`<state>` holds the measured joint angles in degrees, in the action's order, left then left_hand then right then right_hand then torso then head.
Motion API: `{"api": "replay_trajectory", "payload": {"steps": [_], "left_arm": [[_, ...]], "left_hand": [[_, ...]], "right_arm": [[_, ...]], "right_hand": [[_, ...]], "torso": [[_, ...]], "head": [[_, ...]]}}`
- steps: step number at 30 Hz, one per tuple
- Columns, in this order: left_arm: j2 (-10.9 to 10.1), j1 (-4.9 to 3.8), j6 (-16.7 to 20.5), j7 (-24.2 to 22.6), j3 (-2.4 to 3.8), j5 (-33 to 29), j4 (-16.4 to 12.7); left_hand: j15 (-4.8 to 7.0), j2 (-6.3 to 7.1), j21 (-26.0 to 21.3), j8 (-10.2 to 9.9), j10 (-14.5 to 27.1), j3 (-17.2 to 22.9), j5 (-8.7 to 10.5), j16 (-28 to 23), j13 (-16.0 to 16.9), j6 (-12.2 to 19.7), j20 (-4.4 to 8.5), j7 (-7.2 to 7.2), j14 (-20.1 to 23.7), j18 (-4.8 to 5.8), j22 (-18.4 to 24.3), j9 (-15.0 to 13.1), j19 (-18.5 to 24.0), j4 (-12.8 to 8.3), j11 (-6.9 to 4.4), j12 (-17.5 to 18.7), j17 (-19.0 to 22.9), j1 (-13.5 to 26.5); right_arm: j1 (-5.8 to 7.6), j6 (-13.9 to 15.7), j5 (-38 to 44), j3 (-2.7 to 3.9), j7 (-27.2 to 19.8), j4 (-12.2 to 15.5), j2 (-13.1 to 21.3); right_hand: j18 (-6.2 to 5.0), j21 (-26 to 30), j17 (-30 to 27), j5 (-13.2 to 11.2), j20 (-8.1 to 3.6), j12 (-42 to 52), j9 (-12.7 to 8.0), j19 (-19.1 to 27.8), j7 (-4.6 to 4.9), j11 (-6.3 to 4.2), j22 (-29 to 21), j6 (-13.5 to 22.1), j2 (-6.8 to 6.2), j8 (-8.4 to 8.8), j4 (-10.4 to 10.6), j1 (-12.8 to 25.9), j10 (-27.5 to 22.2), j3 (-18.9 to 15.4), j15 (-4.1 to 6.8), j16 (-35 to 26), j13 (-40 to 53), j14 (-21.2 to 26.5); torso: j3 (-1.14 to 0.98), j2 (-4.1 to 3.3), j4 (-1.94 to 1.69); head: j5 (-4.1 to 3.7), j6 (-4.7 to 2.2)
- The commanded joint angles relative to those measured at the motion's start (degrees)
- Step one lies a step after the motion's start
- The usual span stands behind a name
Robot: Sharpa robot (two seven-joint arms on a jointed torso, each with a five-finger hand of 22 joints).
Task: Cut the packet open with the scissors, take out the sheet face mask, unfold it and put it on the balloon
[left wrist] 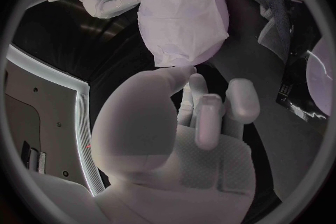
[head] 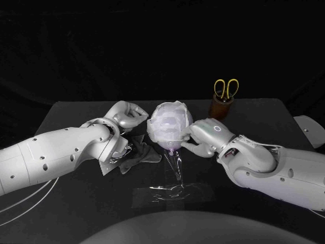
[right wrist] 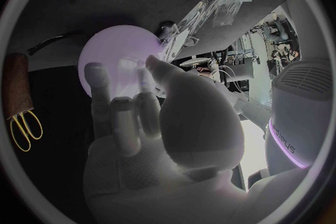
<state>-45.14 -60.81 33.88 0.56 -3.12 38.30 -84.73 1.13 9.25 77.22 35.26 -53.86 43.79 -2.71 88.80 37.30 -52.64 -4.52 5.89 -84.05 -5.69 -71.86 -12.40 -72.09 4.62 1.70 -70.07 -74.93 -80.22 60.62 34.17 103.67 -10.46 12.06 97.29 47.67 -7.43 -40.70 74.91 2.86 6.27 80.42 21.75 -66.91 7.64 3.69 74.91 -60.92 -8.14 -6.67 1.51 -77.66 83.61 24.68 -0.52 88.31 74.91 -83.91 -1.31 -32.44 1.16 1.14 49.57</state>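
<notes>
The white sheet face mask [head: 166,123] already lies over the front of the pale lilac balloon [right wrist: 112,51], so the step in hand looks like smoothing and seating it. The balloon is held down by clear tape in the middle of the black table [head: 268,118].

The left hand [head: 126,115] is beside the balloon on its left, fingers drawn together and most likely pinching the mask's edge. In the left wrist view its thumb tip is right at the mask's loose edge, though contact cannot be told for sure. The right hand [head: 203,133] is on the opposite side, fingers nearly closed at the mask's edge, seeming to pinch it.

To finish well, the right hand should brace the balloon lightly while the left presses the loose edge flat. The balloon is light and springy, held by clear tape at its knot, so a firm push from one side would likely tip it or roll the mask off.

A crumpled dark packet [head: 139,155] lies just below the left hand, near the balloon's base, and could snag the wrist. Yellow-handled scissors [head: 225,87] stand in a brown cylindrical holder [head: 222,108] behind the balloon to its right, out of the way.
</notes>
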Motion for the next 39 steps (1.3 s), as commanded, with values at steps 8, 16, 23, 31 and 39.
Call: {"api": "replay_trajectory", "payload": {"steps": [8,16,23,31,39], "left_arm": [[0.2,-0.1,2.8,-1.0,0.11,-1.6,0.4],[-0.2,-0.1,-0.2,0.1,0.1,-1.2,0.2],[-0.7,-0.1,-4.7,-1.2,0.09,0.1,-0.5],[-0.8,-0.1,-8.2,-1.9,0.09,0.2,-0.7],[-0.5,-0.1,-8.6,-1.7,0.08,-0.6,-0.1]], "left_hand": [[0.38,0.61,0.5,1.2,-0.6,1.1,-0.16,0.4,0.1,-0.3,-0.04,-0.08,-2.8,0.53,-0.3,-6.7,-0.6,-0.2,-0.12,-0.3,-7.9,0.7],[0.21,1.16,-0.1,1.0,1.2,1.9,-0.15,0.3,-2.0,0.1,-0.08,0.1,-2.6,0.28,0.5,-7.2,0.3,0.0,0.1,0.9,-7.4,2.0],[-0.66,6.92,-3.3,-2.1,5.2,-7.7,-0.02,-0.3,-6.1,3.9,-0.87,0.73,-0.7,-0.62,4.3,-6.3,4.4,5.2,0.98,3.3,-4.0,11.5],[-1.26,6.65,-4.5,-5.6,6.1,-15.3,-0.07,-0.3,-6.2,4.6,-1.56,1.43,-0.1,-0.82,5.2,-4.4,5.1,6.0,1.57,3.6,-3.5,10.3],[-1.3,5.6,-4.3,-6.5,6.0,-16.7,-0.09,-0.3,-6.1,4.2,-1.65,1.43,-0.2,-0.73,4.8,-3.8,4.7,6.0,1.59,3.5,-3.7,8.3]], "right_arm": [[-0.03,-0.6,0.6,0.02,0.4,-0.1,0.0],[-0.03,-0.7,0.6,0.02,0.4,-0.1,0.0],[-0.03,-0.6,0.6,0.02,0.4,-0.1,0.1],[-0.03,-0.6,0.6,0.02,0.4,-0.1,0.0],[-0.03,-0.6,0.6,0.02,0.4,-0.1,0.0]], "right_hand": [[-1.06,-0.1,7.6,-0.1,0.05,0.2,-0.1,-0.2,0.3,-0.27,3.6,0.2,0.04,0.16,0.5,0.6,0.3,0.0,0.35,0.2,6.5,-2.6],[-1.06,-0.1,7.6,-0.1,0.05,0.2,-0.1,-0.2,0.3,-0.27,3.6,0.2,0.04,0.16,0.5,0.6,0.3,0.0,0.35,0.2,6.5,-2.6],[-1.06,-0.1,7.6,-0.1,0.05,0.2,-0.1,-0.2,0.3,-0.27,3.6,0.2,0.04,0.16,0.5,0.6,0.3,0.0,0.35,0.2,6.5,-2.6],[-1.06,-0.1,7.6,-0.1,0.05,0.2,-0.1,-0.2,0.3,-0.27,3.6,0.2,0.04,0.16,0.5,0.6,0.3,0.0,0.35,0.2,6.5,-2.6],[-1.06,0.0,7.5,-0.1,0.03,0.2,-0.1,-0.3,0.27,-0.29,3.6,0.1,0.02,0.16,0.7,0.7,0.3,-0.1,0.36,0.2,6.4,-2.6]], "torso": [[-0.08,0.04,0.02],[-0.07,0.06,-0.02],[-0.04,0.06,0.0],[-0.06,0.02,-0.01],[-0.07,0.03,0.02]], "head": [[-0.03,0.16],[-0.05,0.13],[-0.01,0.08],[0.09,0.09],[0.09,0.09]]}}
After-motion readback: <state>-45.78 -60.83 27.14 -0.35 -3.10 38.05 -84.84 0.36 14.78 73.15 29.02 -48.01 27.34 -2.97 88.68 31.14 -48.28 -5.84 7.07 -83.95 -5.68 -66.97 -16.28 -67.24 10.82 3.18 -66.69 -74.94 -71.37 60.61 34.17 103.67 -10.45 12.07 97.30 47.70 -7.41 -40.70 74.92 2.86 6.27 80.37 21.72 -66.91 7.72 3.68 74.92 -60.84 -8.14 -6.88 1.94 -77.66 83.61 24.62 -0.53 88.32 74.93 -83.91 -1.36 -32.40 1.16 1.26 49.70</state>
